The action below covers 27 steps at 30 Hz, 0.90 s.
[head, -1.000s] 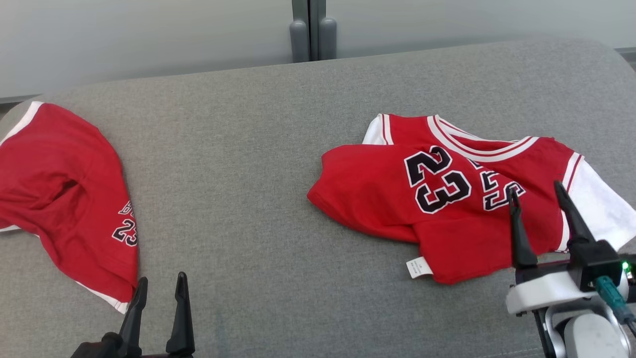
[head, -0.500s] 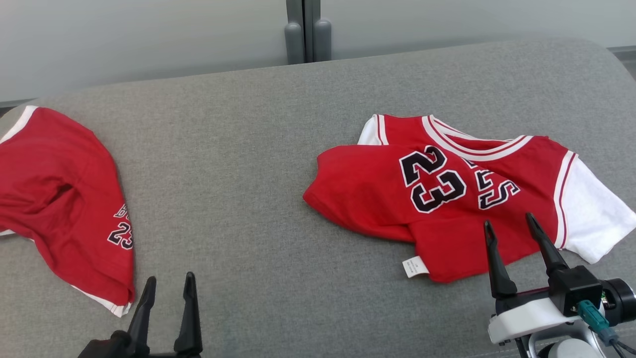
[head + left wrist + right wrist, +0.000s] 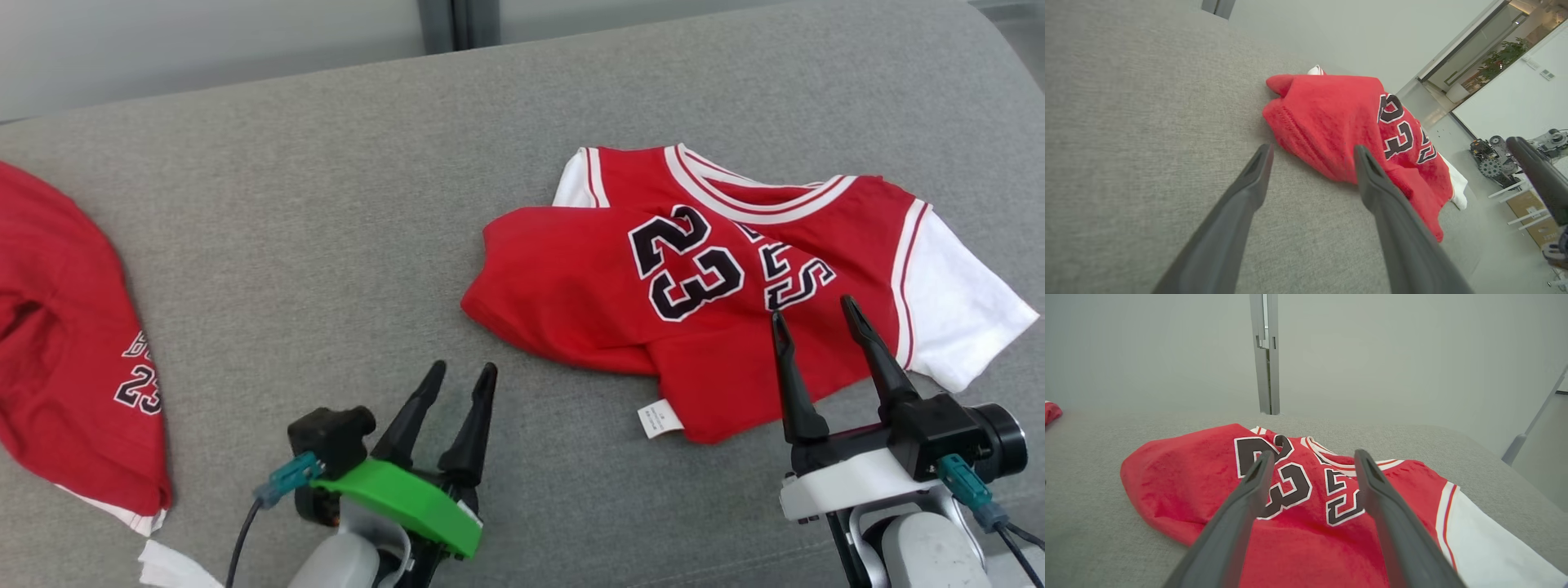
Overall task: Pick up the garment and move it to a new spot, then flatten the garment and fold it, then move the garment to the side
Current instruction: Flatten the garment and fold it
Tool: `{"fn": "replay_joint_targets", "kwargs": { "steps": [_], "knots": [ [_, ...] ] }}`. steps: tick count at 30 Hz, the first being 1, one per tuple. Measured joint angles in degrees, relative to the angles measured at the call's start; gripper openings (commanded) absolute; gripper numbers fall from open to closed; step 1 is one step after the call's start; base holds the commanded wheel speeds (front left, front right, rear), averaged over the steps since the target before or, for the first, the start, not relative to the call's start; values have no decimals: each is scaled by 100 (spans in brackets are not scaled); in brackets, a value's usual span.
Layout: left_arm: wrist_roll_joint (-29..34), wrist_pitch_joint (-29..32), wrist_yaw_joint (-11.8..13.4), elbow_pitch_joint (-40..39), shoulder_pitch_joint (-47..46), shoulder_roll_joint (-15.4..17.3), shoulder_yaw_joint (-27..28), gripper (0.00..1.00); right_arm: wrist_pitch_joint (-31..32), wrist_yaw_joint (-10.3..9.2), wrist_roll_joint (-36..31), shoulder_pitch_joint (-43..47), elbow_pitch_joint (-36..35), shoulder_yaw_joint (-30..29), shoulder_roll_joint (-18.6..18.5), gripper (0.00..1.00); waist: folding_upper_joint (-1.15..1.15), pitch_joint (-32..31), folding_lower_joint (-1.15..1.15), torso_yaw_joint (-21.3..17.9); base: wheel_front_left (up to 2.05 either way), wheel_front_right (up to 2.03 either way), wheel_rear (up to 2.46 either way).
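Your red number 23 jersey (image 3: 588,302) lies rumpled, partly folded over itself, on the right side of the grey fabric counter (image 3: 326,204). Your right tool (image 3: 815,310) sits at its near edge, fingers spread and empty. Your left tool (image 3: 464,368), likewise spread and empty, points toward the jersey's left edge. Matching red shorts (image 3: 57,343) lie far left.

Red/white jersey (image 3: 718,286) w/ black "23"

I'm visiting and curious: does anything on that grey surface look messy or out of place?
The red jersey lies rumpled, one flap folded across its front and the 23 shows once, and its white label pokes out at the near hem. A second red garment sits bunched at the left.
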Motion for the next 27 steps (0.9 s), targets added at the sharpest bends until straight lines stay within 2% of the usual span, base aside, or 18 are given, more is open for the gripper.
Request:
{"fn": "replay_joint_targets", "kwargs": {
  "steps": [5,8,21,22,23,27],
  "knots": [
    [-683,272,0,321,-452,152,-813,100,0,0,79,-46,-40,12,-1,100,0,192,0,-248,0,0,0],
    [-969,293,0,500,-662,224,-1110,100,0,0,112,-82,-75,15,-2,100,0,308,0,-406,0,0,0],
    [-1891,168,18,1203,-1568,199,-1589,100,0,0,169,-198,-158,1,-3,100,0,706,0,-838,0,0,0],
    [-1902,158,19,1226,-1622,205,-1659,42,-1,0,169,-213,-157,10,-2,100,0,711,0,-850,0,0,0],
    [-1903,136,18,1250,-1677,212,-1717,0,0,0,169,-224,-153,12,-2,100,0,707,0,-859,0,0,0],
    [-1803,137,7,1225,-1744,443,-2068,0,0,0,202,-201,-147,-62,-1,100,0,611,0,-853,0,0,0]
  ]
}}
